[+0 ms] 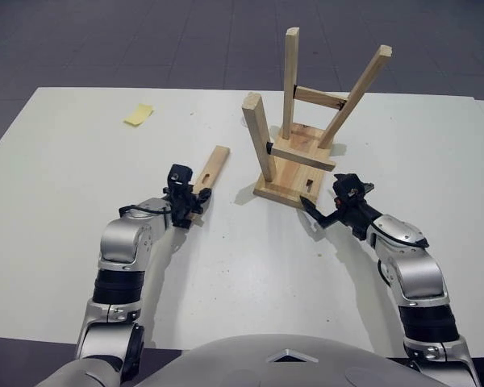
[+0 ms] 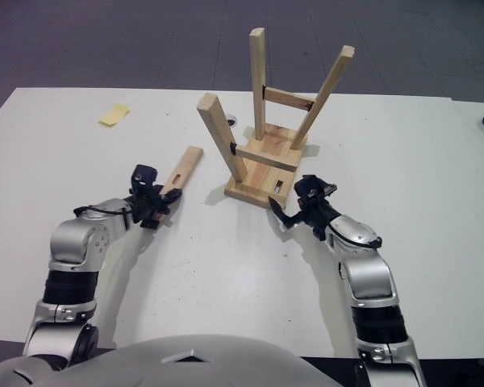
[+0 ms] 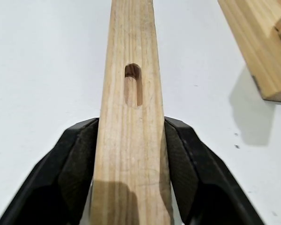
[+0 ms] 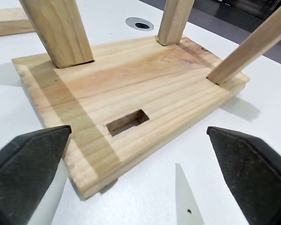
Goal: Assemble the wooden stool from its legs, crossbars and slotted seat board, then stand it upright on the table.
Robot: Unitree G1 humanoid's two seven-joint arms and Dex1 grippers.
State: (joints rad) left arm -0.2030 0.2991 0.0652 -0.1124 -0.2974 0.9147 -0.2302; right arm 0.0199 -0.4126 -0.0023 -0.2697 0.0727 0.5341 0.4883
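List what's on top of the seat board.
Three legs stand in the seat board with two crossbars; one slot is empty. Its face against the table is hidden.

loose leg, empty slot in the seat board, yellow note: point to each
loose leg [image 3: 131, 133], left wrist view, broad face near the oval hole
empty slot [image 4: 127, 122], right wrist view, middle of the opening
yellow note [image 1: 139, 114], left eye view, middle of the paper
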